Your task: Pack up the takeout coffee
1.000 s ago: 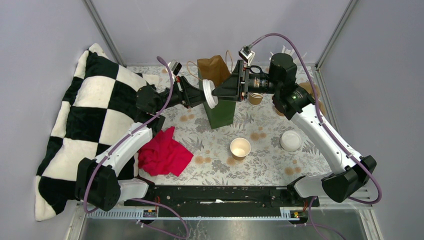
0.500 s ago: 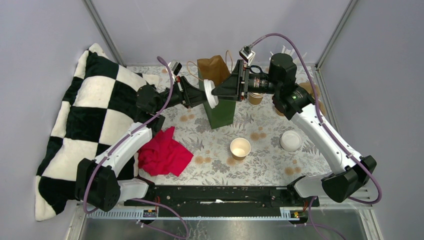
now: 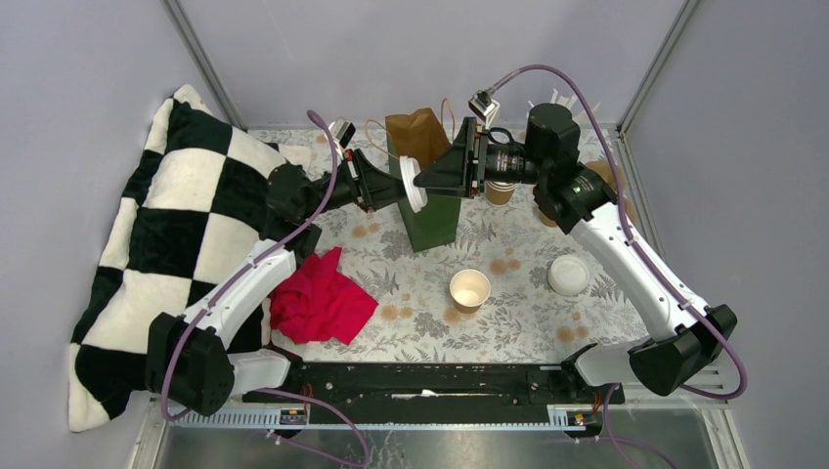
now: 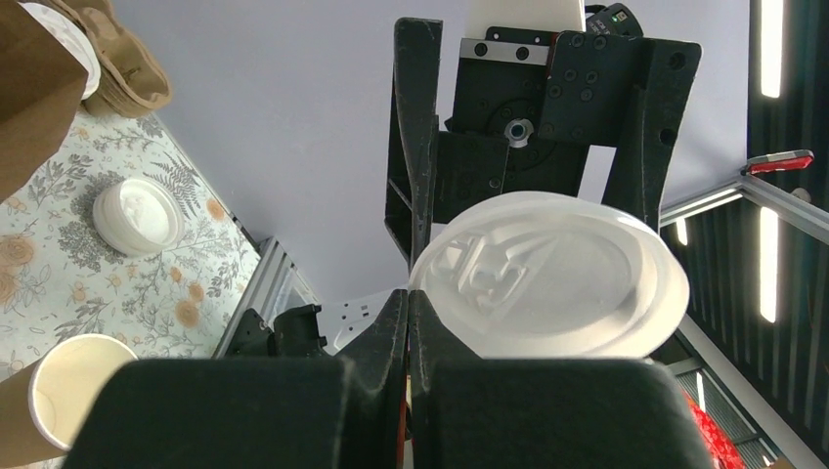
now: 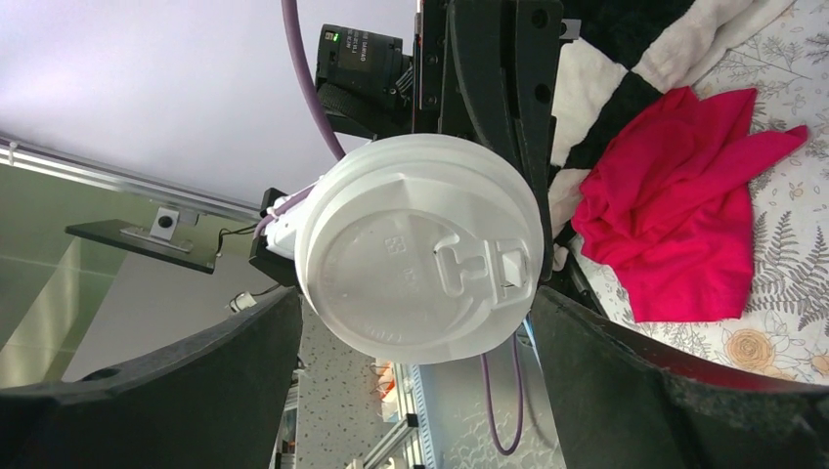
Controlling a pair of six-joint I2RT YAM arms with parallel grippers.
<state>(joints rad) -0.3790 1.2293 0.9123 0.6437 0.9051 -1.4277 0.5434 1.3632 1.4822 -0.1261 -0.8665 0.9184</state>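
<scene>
My left gripper [image 3: 403, 188] is shut on the rim of a round white plastic lid [image 3: 414, 185], held in the air beside the top of the green bag [image 3: 431, 216]. In the left wrist view its jaws [image 4: 409, 305] pinch the lid's edge [image 4: 547, 278]. My right gripper [image 3: 430, 176] is open, with one finger on each side of the same lid [image 5: 420, 249], and does not touch it. A tan paper cup [image 3: 469, 290] stands open and lidless on the table; it also shows in the left wrist view [image 4: 68, 386]. Another tan cup [image 3: 500, 191] stands behind the right arm.
A second white lid [image 3: 568, 275] lies on the table at the right. The green paper bag [image 3: 415, 134] is brown inside. A red cloth [image 3: 321, 298] lies front left, against a black-and-white checked pillow [image 3: 166, 244]. More tan paper items [image 3: 604, 176] sit far right.
</scene>
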